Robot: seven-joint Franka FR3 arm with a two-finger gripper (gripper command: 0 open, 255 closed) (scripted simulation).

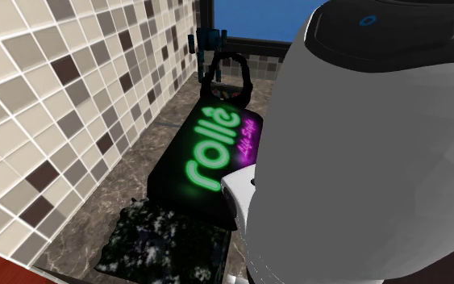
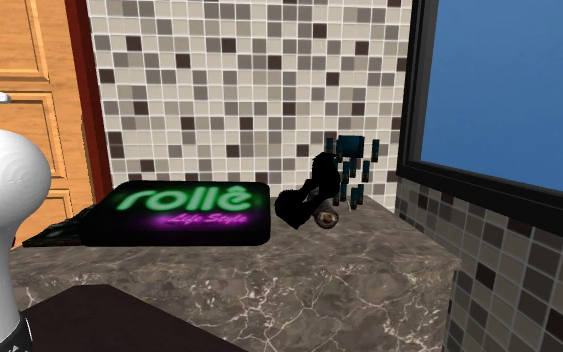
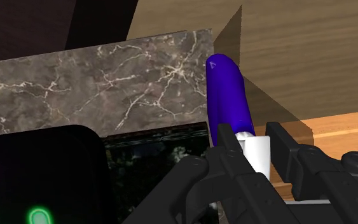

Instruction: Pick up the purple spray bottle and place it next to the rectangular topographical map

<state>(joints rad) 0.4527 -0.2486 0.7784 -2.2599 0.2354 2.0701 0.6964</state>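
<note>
While the jaws clasp its white neck, the purple cylindrical spray bottle (image 3: 228,102) is held near the dark, white-speckled rectangular map (image 3: 155,159), which lies on the brown veined stone tabletop (image 3: 107,76). On the map's far side sits a flat black box (image 1: 209,153) with glowing green lettering, its contents hidden.

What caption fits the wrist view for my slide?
Tool clasping the purple spray bottle, with the marble counter and dark speckled map beyond it.

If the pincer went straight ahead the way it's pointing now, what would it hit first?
Probably the marbled counter, near its edge beside the dark speckled map. The purple spray bottle clasped in the pincer would touch first. Depth is unclear.
</note>
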